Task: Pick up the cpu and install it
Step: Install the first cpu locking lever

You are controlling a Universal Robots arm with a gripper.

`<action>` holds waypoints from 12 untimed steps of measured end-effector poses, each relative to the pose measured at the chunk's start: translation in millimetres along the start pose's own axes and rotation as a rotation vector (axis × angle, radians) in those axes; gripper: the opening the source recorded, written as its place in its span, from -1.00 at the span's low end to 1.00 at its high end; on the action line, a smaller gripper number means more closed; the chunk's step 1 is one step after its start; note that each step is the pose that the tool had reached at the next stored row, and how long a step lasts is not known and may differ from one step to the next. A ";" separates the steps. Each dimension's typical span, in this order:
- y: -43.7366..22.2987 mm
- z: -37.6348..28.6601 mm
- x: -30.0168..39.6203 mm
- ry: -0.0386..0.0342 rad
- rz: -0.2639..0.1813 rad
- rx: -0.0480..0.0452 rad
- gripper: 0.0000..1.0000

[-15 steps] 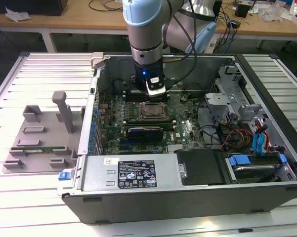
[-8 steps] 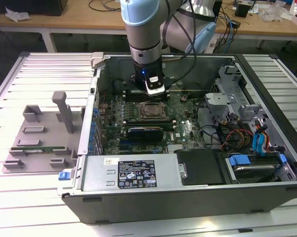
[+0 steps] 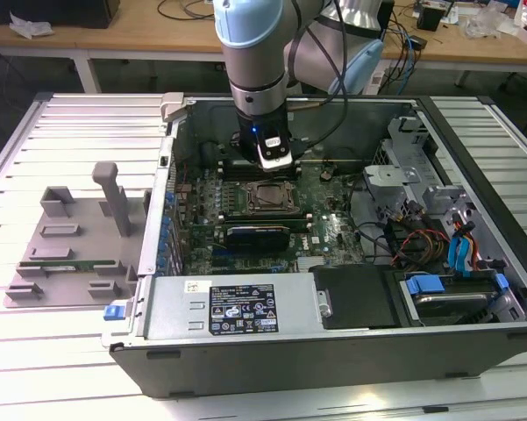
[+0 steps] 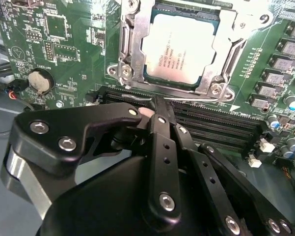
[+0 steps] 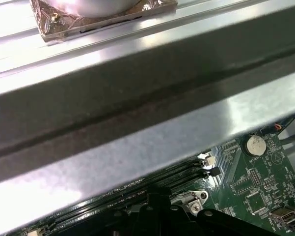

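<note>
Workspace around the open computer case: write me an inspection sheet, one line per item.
Surface: a slatted metal table carries the open computer case.
Job's things: the cpu lies flat inside the socket frame on the motherboard; nothing grips it.
Clutter: a grey fixture block sits on the table to the exterior view's left of the case.
Grippers: the gripper hangs over the memory slots beside the socket, fingers closed together and holding nothing.
Cables: red and black wire bundles lie in the case toward the exterior view's right; blue connectors sit near the drive bay.
Surroundings: a wooden bench with cords stands behind the table.
</note>
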State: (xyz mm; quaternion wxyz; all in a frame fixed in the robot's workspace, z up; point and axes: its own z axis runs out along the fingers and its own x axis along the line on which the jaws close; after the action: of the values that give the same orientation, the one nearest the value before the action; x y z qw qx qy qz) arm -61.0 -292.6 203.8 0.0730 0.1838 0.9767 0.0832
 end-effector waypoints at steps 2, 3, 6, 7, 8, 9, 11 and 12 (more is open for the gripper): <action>-0.4 2.4 0.3 -0.0024 -0.001 0.0065 -0.79; -0.5 3.0 0.3 -0.0030 -0.002 0.0079 -0.79; -0.8 4.1 0.5 -0.0045 -0.002 0.0125 -0.79; -0.9 4.3 0.5 -0.0045 -0.002 0.0127 -0.79; -0.9 4.5 0.5 -0.0046 -0.002 0.0128 -0.79; -0.8 4.6 0.5 -0.0047 -0.002 0.0126 -0.79; -0.5 5.2 -0.2 -0.0047 -0.002 0.0120 -0.79; -0.2 5.3 -1.3 -0.0047 -0.002 0.0124 -0.79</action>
State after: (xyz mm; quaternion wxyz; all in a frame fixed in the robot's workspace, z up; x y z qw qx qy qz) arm -59.0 -292.5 198.7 0.0742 0.1833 0.9773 0.0766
